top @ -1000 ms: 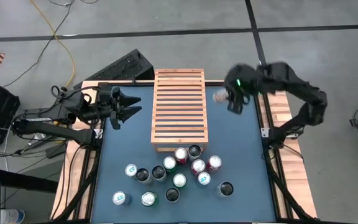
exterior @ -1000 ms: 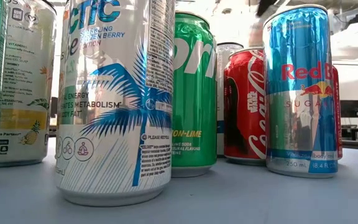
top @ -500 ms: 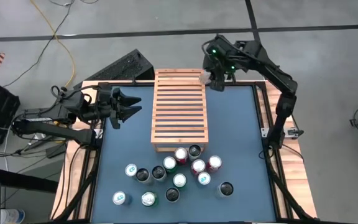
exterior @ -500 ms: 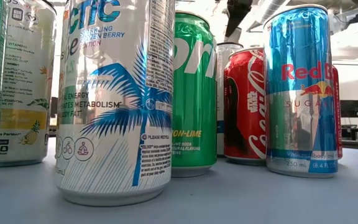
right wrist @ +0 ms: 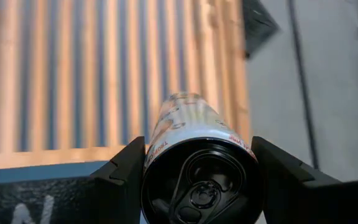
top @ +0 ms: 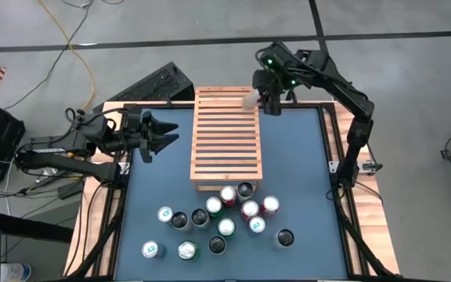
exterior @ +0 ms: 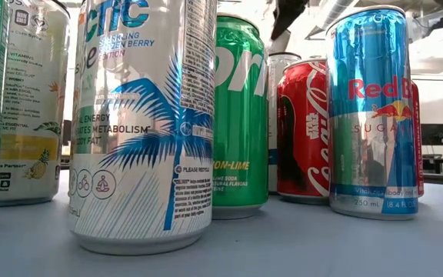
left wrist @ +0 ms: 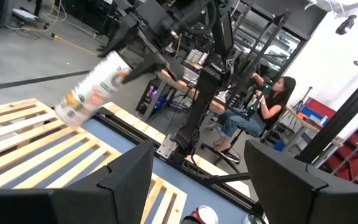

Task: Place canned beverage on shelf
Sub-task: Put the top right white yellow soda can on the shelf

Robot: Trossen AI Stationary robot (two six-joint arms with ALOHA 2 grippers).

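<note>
My right pincer is clamped on a pale can, carried lying on its side over the far right corner of the shelf. If I release it tilted, I fear it rolls along the slats and drops onto the bench. My left pincer waits with fingers apart, beside the shelf.

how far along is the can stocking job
Nothing looks done: the shelf has no cans standing on it. In hand: the right gripper holds a can tilted over the shelf's far right corner. Left: setting it down, with the other cans clustered on the table. The left gripper waits, open.
</note>
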